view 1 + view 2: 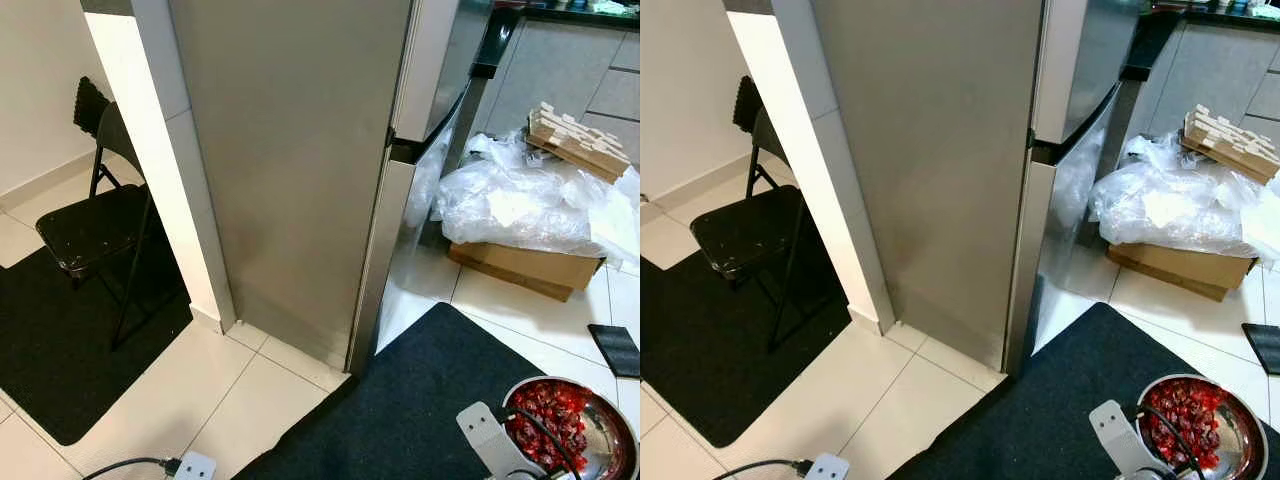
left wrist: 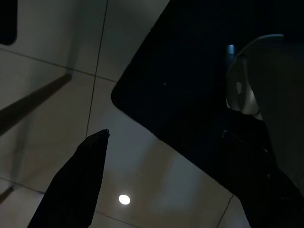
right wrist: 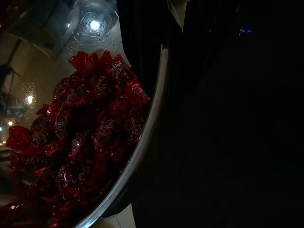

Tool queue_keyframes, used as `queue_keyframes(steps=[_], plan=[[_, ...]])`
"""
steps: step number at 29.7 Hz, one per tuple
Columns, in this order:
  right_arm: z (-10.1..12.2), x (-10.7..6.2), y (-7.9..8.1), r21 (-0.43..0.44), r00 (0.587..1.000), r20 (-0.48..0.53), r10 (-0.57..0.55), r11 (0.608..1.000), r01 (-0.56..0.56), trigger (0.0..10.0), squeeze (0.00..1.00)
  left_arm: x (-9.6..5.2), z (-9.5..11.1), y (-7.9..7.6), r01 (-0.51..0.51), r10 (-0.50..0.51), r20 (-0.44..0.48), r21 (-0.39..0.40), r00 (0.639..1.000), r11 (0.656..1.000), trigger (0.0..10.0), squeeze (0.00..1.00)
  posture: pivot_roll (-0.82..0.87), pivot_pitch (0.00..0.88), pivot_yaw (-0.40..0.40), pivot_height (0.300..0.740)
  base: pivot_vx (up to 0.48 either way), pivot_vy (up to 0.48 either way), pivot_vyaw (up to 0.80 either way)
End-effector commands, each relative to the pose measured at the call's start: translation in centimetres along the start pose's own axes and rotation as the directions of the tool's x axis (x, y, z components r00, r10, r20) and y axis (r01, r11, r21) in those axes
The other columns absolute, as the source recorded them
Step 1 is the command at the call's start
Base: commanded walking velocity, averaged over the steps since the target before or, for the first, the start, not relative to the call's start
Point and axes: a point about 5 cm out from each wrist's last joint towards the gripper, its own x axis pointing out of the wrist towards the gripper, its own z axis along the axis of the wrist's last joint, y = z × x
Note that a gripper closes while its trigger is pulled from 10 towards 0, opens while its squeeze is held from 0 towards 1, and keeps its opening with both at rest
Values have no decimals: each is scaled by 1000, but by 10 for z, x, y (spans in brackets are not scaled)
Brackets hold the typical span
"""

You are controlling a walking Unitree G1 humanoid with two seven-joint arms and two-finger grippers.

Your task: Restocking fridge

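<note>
One steel bowl point(image 1: 610, 425) of red-wrapped sweets point(image 1: 545, 420) sits at five o'clock in the head views, its rim clamped by the right pincer point(image 3: 156, 95). Left pincer point(image 2: 156, 180) hangs wide apart over floor tiles. Fridge point(image 1: 300, 170) stands at twelve o'clock, doors closed, folding chair point(image 1: 95, 225) at nine.

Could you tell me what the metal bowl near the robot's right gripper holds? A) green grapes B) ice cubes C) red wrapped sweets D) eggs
C: the metal bowl, low on the robot's right over the dark mat, is heaped with red wrapped sweets, whose shiny twisted wrappers show plainly in the right wrist view.
</note>
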Motion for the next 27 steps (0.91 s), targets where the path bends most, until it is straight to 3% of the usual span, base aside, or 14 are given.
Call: queue_keyframes(steps=[1, 5, 9, 25, 27], plan=[[-1, 0, -1, 13, 1000, -6, -6, 1000, 6, 10000, 0, 0, 1, 2, -5, 5, 3, 12, 1000, 1000, 10000, 0, 15, 0, -1, 740, 0, 0, -788], [1, 1, -2, 3, 1000, 1, -5, 1000, 5, 10000, 0, 0, 1, 1, 0, 0, 1, 14, 1000, 1000, 10000, 0, 14, 0, -1, 740, 0, 0, -700], [2, 1, -2, -21, 1000, 10, 4, 1000, -3, 10000, 0, 0, 0, 1, 7, -7, -3, 14, 1000, 1000, 10000, 0, 12, 0, -4, 740, 0, 0, 0], [2, 1, -2, -42, 999, 22, 31, 999, -30, 10000, 0, 1, 4, -1, 10, -10, -1, 20, 1000, 1000, 10000, 0, 7, 0, -3, 740, 0, -451, 0], [2, 1, -1, -43, 999, 23, 33, 999, -32, 10000, 0, 1, 4, -1, 6, -6, 1, 7, 1000, 1000, 10000, 0, 7, 0, -3, 740, 0, 0, 0]])
